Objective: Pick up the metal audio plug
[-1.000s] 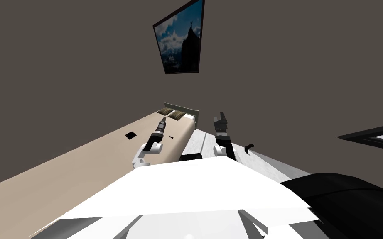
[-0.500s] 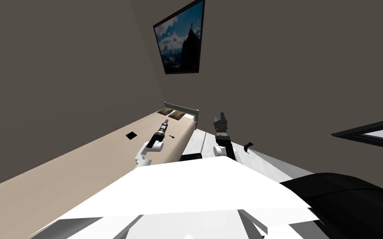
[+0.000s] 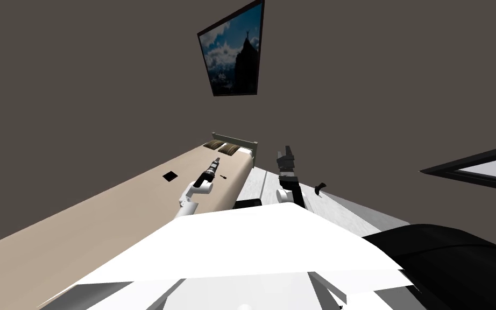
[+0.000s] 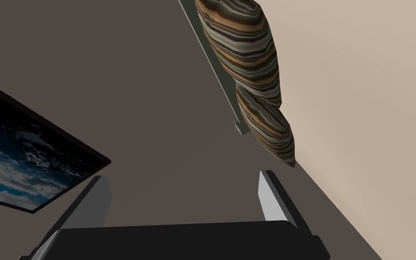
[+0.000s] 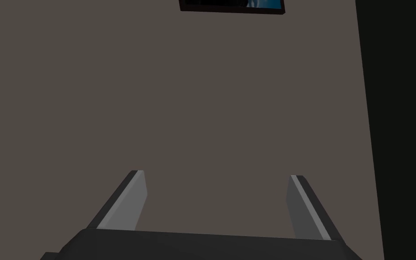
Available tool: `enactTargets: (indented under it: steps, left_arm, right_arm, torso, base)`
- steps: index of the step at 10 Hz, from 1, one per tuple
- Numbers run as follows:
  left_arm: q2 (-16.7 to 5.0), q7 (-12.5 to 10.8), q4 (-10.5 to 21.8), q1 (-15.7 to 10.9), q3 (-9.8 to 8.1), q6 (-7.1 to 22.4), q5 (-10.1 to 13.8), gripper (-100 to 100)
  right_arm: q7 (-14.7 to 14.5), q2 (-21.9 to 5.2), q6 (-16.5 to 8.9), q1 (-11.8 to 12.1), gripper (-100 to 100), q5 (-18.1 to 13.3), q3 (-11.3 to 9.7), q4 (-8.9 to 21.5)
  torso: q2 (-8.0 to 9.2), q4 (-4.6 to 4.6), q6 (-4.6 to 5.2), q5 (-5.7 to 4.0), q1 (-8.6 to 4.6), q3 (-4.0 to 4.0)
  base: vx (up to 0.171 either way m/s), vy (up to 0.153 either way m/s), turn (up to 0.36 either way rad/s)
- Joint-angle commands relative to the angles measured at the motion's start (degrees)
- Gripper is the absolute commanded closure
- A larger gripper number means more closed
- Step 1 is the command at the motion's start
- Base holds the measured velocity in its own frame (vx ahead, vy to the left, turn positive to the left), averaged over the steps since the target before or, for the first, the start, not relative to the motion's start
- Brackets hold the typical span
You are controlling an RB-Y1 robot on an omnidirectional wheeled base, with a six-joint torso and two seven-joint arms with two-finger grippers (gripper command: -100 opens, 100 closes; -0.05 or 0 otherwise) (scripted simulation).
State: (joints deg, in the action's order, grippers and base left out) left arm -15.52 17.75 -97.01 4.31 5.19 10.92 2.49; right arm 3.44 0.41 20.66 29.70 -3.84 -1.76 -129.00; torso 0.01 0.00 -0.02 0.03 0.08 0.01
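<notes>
Bed (image 3: 107,215), as my head camera shows it: a plain beige top running up to a pale headboard (image 3: 235,140). Left pillow (image 3: 213,144) and right pillow (image 3: 229,149), both striped, lie side by side against the headboard. A flat black square (image 3: 169,175) lies mid-bed; the audio plug (image 3: 223,177), a tiny dark sliver, lies well apart from it, nearer the bed's right edge

A beige bed (image 3: 107,210) runs from lower left toward centre frame, two striped pillows (image 3: 229,149) lying at its headboard (image 3: 236,140). A small black square (image 3: 169,175) lies flat on the bedding. A framed sky picture (image 3: 234,51) hangs on the grey-brown wall (image 3: 376,80), top centre; a dark-framed window (image 3: 478,172) shows at right.
</notes>
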Motion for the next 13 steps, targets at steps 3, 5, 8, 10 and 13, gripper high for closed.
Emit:
enactTargets:
  steps: [3, 5, 8, 10, 13]
  left_arm:
    - [-0.95, 1.52, 5.03, -3.98, 0.57, 6.05, 1.17, -100]
    - [-1.45, 2.23, 8.04, -6.03, 0.82, 9.48, 1.81, -100]
    - [-1.90, 2.93, 13.37, -8.08, 1.05, 13.37, 2.45, -100]
    - [-2.32, 3.62, 16.84, -10.14, 1.27, 16.26, 3.10, -100]
    - [-2.70, 4.28, 19.88, -12.18, 1.47, 19.02, 3.75, -100]
  right_arm:
    - [0.00, 0.00, 0.00, 0.00, 0, 0.00, 0.00, 0.00]
    - [0.00, 0.00, 0.00, 0.00, 0, 0.00, 0.00, 0.00]
    - [0.00, 0.00, 0.00, 0.00, 0, 0.00, 0.00, 0.00]
    - [0.00, 0.00, 0.00, 0.00, 0, 0.00, 0.00, 0.00]
    - [0.00, 0.00, 0.00, 0.00, 0, 0.00, 0.00, 0.00]
  torso:
    - [0.01, 0.00, 0.01, 0.00, 0.01, 0.01]
    - [0.01, 0.00, 0.00, 0.01, 0.04, 0.01]
    - [0.02, 0.01, 0.02, 0.00, 0.00, 0.01]
    - [0.00, 0.00, 0.01, -0.01, -0.01, 0.00]
    - [-0.02, 0.00, 0.02, -0.02, -0.07, -0.01]
  base:
    - [-0.014, 0.028, -0.053]
    - [-0.018, 0.033, -0.046]
    - [-0.015, 0.023, -0.051]
    - [-0.009, 0.018, -0.058]
    - [-0.006, 0.006, -0.039]
